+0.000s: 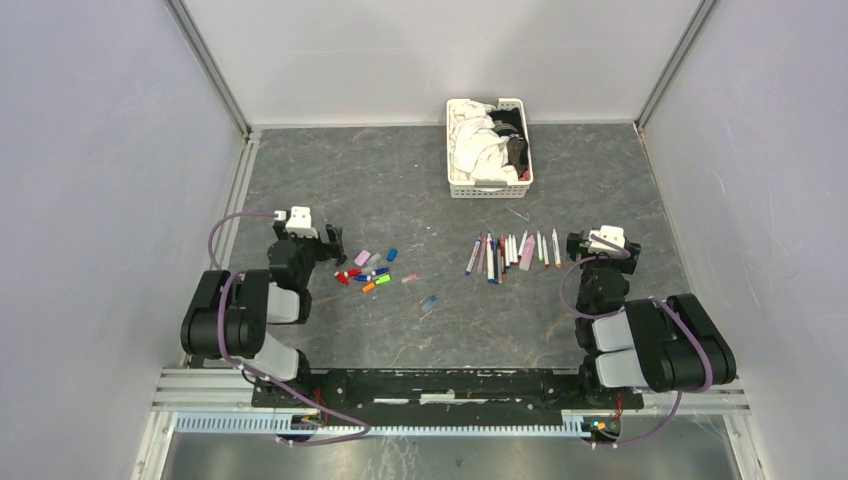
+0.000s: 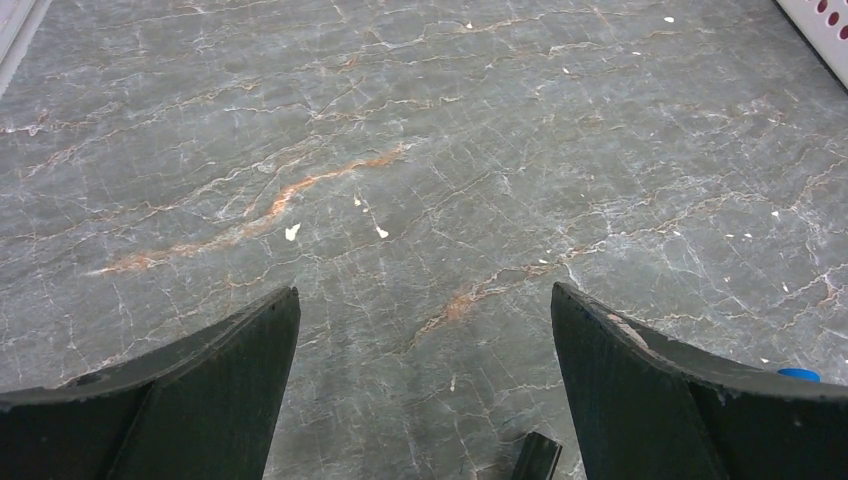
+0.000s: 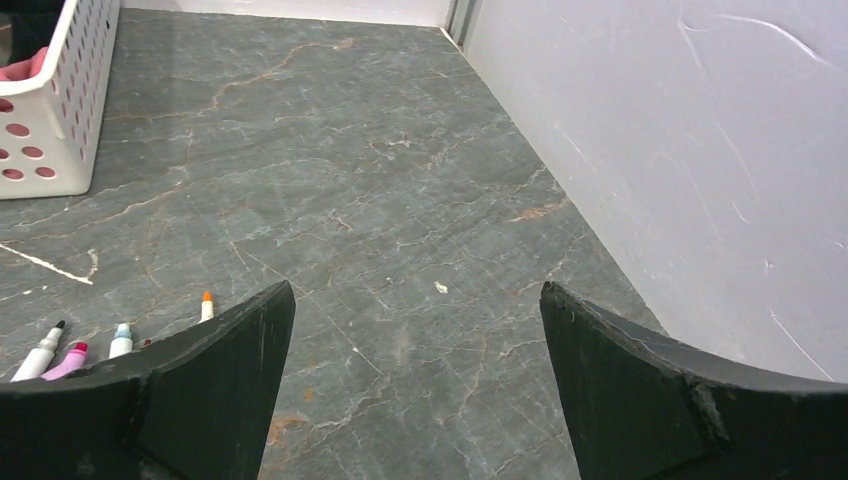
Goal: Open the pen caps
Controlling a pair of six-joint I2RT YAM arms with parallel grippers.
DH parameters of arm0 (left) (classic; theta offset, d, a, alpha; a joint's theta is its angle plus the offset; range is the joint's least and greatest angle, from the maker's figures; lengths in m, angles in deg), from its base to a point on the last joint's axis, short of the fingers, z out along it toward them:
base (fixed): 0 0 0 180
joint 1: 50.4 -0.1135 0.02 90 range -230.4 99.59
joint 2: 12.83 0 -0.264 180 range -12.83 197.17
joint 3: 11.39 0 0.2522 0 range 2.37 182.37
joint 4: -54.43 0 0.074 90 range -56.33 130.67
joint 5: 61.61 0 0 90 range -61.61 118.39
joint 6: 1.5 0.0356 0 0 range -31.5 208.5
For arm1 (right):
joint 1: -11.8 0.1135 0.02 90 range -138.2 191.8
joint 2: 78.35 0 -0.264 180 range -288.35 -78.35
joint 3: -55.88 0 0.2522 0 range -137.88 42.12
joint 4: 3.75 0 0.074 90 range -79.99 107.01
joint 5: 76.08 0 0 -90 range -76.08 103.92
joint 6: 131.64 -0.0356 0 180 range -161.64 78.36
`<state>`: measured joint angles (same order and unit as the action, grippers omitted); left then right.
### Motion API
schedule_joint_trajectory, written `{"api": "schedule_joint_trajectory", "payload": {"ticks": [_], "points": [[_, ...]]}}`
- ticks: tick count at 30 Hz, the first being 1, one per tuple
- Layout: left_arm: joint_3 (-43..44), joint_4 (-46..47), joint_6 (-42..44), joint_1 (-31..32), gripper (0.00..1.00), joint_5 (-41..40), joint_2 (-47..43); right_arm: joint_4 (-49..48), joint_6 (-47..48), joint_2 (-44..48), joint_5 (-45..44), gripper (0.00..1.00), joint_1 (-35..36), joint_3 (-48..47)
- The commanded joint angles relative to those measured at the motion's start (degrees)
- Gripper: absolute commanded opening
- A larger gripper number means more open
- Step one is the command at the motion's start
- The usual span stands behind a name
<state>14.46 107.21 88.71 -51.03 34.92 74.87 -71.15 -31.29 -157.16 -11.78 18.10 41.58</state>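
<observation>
The pen caps lie in a loose cluster of red, orange, green, blue and lilac pieces at the left. A pink cap and a blue cap lie apart from it, nearer the middle. My left gripper stands open just left of the cluster, over bare table; a black cap and a blue cap peek past its right finger. The pens lie in a row, their uncapped tips showing. My right gripper stands open just right of them, holding nothing.
A white slatted basket of cloths stands at the back middle. White walls close the table on the left, right and back. The arm bases sit at the near edge.
</observation>
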Motion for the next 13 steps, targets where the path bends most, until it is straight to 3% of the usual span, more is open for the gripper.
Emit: {"api": "schedule_joint_trajectory", "payload": {"ticks": [1,13], "points": [[0.65,2.45,0.77,-0.06,1.00,-1.49,-0.25,-0.84,-1.91,0.94,2.01,0.98,-0.24,6.62],[1.08,1.84,0.83,-0.05,1.00,-1.51,-0.09,-0.89,-1.91,0.93,1.92,0.98,-0.19,6.66]]}}
